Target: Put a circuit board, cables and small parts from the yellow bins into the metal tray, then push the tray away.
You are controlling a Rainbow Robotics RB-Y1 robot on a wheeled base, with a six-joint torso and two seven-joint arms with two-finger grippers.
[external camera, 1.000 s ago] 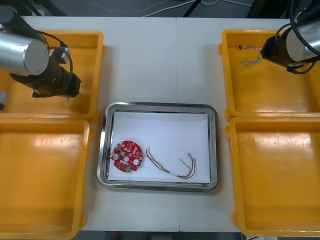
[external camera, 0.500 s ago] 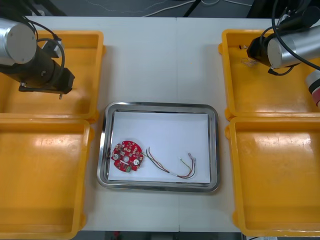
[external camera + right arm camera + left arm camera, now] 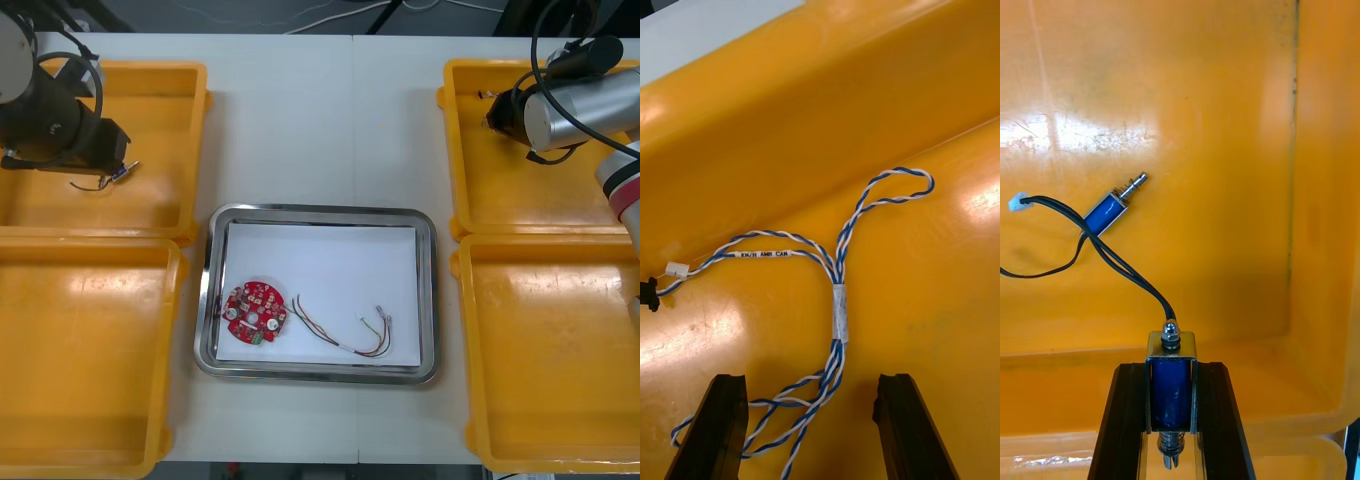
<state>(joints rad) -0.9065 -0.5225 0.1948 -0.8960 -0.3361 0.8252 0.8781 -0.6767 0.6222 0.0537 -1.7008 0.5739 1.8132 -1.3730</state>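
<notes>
My left gripper is shut on a small metal part with a blue body, above the floor of the far left yellow bin; a black cable trails from it. A second small metal part lies on the bin floor beyond the fingers. In the front view the left gripper hangs over that bin. My right gripper stands open over a twisted blue and white cable in the far right yellow bin; the cable runs between the fingers. The metal tray holds a red circuit board and a red and yellow cable.
Two near yellow bins flank the tray at the front. The right arm reaches across the far right bin toward its inner far corner. Bare table lies between the far bins.
The left arm has risen with the small part and its black cable. The right arm has swung further toward its bin's far inner corner, over the twisted cable.
</notes>
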